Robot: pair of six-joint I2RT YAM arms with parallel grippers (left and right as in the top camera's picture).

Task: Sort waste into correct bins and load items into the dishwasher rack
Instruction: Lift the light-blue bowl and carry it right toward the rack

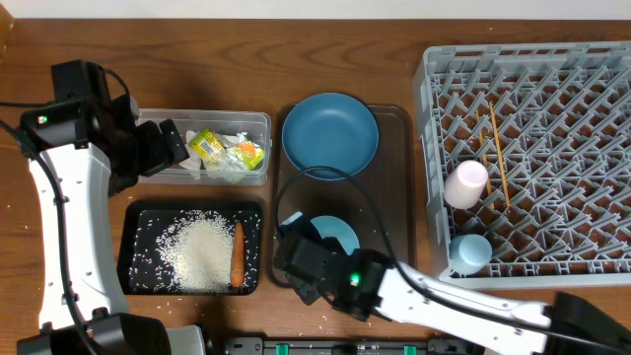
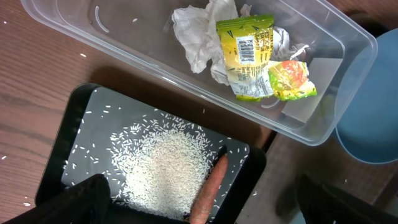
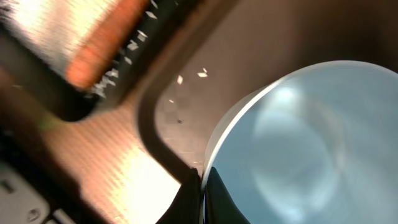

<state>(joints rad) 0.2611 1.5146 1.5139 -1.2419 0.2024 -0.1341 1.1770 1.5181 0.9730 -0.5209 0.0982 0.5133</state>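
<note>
My right gripper point(image 1: 296, 254) point(image 3: 202, 190) is shut on the rim of the light blue bowl point(image 1: 335, 235) point(image 3: 311, 143), which is just above the dark brown serving tray point(image 1: 394, 217). The dark blue plate point(image 1: 330, 133) lies on that tray behind it. My left gripper point(image 1: 173, 146) point(image 2: 202, 208) is open and empty, at the left end of the clear tub point(image 1: 254, 120) point(image 2: 124, 43). The tub holds the yellow-green wrapper point(image 1: 209, 145) point(image 2: 245, 53) and white paper point(image 2: 196, 31). The black tray point(image 1: 133, 247) point(image 2: 68, 134) holds rice point(image 1: 202, 254) point(image 2: 165, 165) and the carrot point(image 1: 238, 253) point(image 2: 208, 186). The grey rack point(image 1: 532, 69) holds the pink cup point(image 1: 465, 182), light blue cup point(image 1: 470, 253) and chopsticks point(image 1: 499, 148).
A few rice grains lie loose on the wooden table point(image 1: 59, 30) at the left and on the serving tray point(image 3: 186, 78). A cable point(image 1: 360, 202) from my right arm arcs over the serving tray. The rack fills the right side.
</note>
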